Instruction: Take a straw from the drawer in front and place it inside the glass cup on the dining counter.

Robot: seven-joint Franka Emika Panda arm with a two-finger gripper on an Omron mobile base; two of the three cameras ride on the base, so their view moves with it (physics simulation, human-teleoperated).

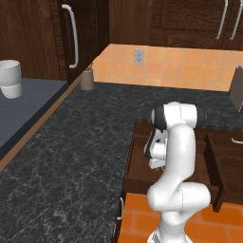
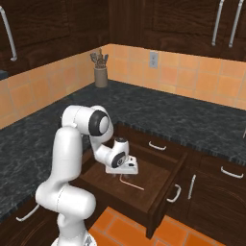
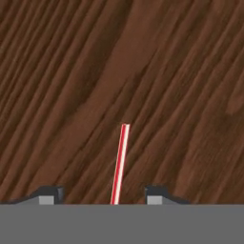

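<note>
The drawer (image 2: 166, 185) stands pulled out under the black granite counter, its dark-brown wooden floor (image 3: 143, 71) bare apart from the straw. The straw (image 3: 119, 162) is a thin pinkish-red stick lying flat on that floor, also seen as a pale line (image 2: 132, 184) just in front of the hand. My gripper (image 3: 102, 196) points straight down into the drawer, low over the straw's near end. Its fingertips (image 3: 47, 194) stand on either side of the straw with a gap on each side, so it is open around it. The glass cup and the dining counter are in view at far left.
The black speckled counter (image 1: 71, 142) wraps around the left and back. A utensil holder (image 2: 101, 76) stands in its far corner. The whitish glass cup sits on the grey-blue dining counter at far left. Closed drawers with silver handles (image 2: 231, 173) flank the open one.
</note>
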